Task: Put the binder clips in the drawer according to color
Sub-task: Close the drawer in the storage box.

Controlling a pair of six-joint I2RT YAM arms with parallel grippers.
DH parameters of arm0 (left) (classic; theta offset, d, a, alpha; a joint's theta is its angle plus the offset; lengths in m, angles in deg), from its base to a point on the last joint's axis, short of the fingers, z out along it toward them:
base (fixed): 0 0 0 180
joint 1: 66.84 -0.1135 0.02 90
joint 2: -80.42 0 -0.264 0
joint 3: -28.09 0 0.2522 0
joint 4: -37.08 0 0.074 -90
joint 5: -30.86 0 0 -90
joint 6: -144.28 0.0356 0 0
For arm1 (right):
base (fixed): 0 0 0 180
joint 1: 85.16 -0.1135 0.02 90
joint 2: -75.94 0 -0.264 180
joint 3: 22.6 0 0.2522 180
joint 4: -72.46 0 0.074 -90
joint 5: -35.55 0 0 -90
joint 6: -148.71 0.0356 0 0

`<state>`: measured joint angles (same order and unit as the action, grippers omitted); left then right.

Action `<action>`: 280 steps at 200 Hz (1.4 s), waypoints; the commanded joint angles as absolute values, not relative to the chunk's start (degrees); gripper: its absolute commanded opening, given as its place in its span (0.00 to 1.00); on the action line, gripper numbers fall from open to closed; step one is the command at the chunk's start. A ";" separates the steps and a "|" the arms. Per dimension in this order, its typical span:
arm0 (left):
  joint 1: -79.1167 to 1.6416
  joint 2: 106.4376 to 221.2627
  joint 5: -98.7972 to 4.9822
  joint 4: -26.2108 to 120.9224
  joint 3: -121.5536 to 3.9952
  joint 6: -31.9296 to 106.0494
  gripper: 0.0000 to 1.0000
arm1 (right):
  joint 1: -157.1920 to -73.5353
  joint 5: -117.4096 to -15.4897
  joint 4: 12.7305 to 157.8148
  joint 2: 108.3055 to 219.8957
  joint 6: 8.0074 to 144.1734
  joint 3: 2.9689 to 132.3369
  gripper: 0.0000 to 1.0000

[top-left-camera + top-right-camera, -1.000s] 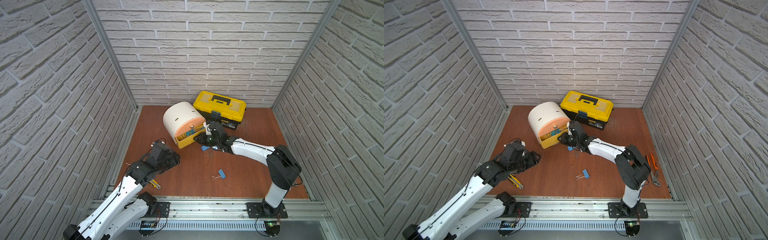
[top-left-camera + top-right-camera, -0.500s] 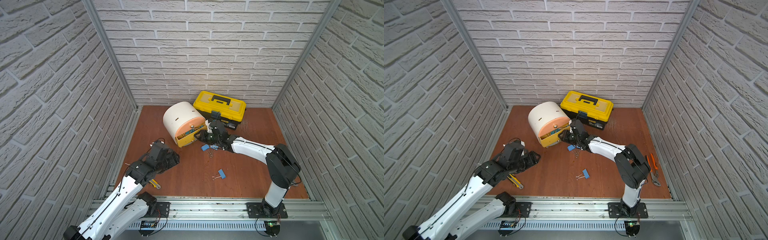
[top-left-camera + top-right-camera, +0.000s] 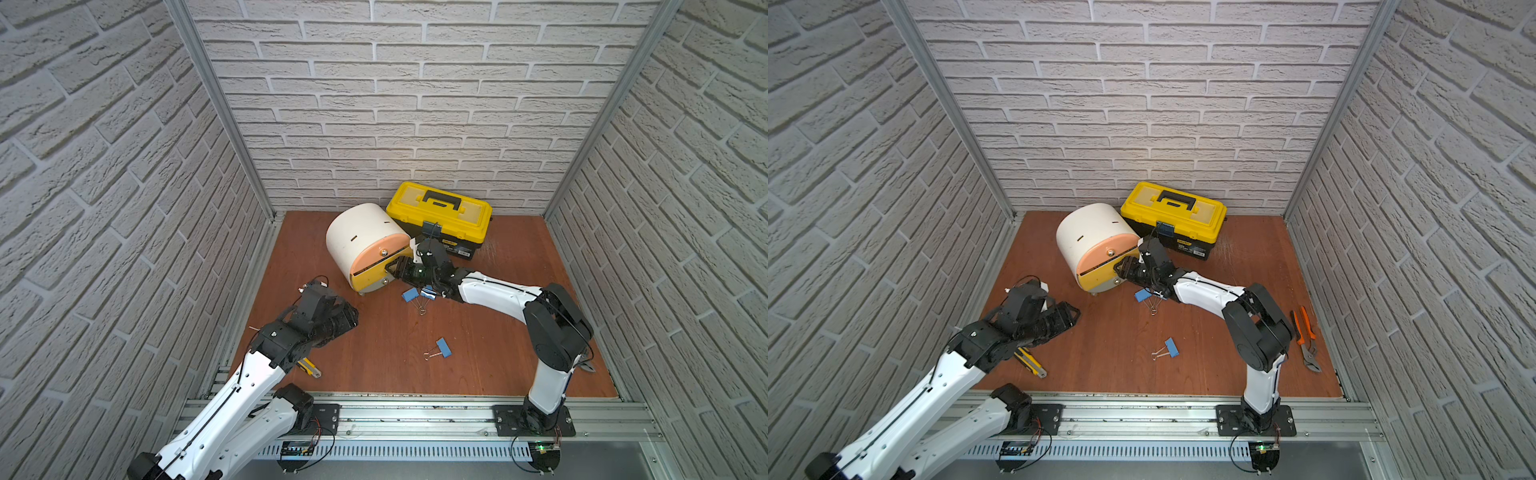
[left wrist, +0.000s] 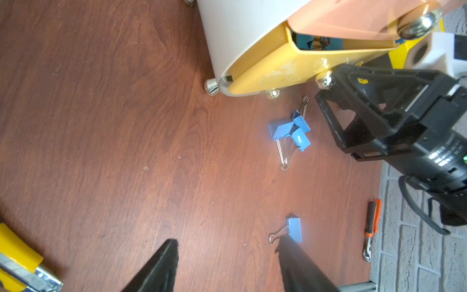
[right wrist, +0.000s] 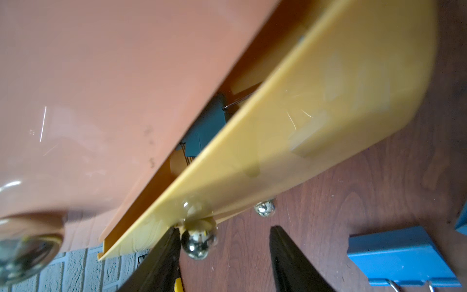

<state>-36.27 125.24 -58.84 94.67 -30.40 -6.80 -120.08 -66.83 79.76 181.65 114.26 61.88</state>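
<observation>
The white drum-shaped drawer cabinet (image 3: 361, 237) (image 3: 1088, 237) stands at the back. Its yellow drawer (image 4: 278, 68) (image 5: 316, 121) is out by a narrow gap, and teal binder clips (image 4: 305, 41) (image 5: 207, 126) show inside. My right gripper (image 3: 392, 268) (image 3: 1121, 268) (image 5: 224, 230) is open at this drawer's metal knob (image 5: 199, 241), which lies against one finger. A cluster of blue clips (image 3: 415, 295) (image 3: 1144, 296) (image 4: 290, 131) lies just beside that gripper. One blue clip (image 3: 444, 347) (image 3: 1172, 347) (image 4: 294, 228) lies alone mid-floor. My left gripper (image 3: 351, 318) (image 3: 1073, 313) (image 4: 227, 240) hovers open and empty at the left.
A yellow-black toolbox (image 3: 440, 216) (image 3: 1173, 212) stands behind the cabinet against the back wall. A yellow utility knife (image 3: 308, 368) (image 3: 1030, 361) (image 4: 20, 260) lies under my left arm. Orange pliers (image 3: 1306, 340) (image 4: 370, 227) lie by the right wall. Brick walls enclose three sides.
The yellow drawer has slid back into the cabinet, leaving a narrow gap. My right gripper followed it in and its jaws have spread off the knob. The left arm has not moved.
</observation>
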 commanded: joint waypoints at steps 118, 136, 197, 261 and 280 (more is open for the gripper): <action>-37.56 125.03 -58.55 96.19 -31.88 -5.09 0.68 | -119.26 -63.70 69.22 184.31 120.32 62.05 0.67; -37.63 125.02 -58.51 96.19 -31.95 -4.96 0.67 | -119.26 -63.64 69.15 184.14 120.19 61.76 0.67; -37.96 126.20 -58.30 95.36 -32.97 -3.92 0.67 | -119.21 -63.85 68.97 178.56 118.58 56.29 0.67; -38.10 126.22 -58.56 95.22 -34.46 -3.55 0.67 | -118.87 -64.62 63.86 172.92 122.02 45.24 0.57; -38.10 125.64 -58.69 95.85 -34.59 -3.64 0.67 | -118.63 -65.35 58.44 174.49 125.87 42.67 0.53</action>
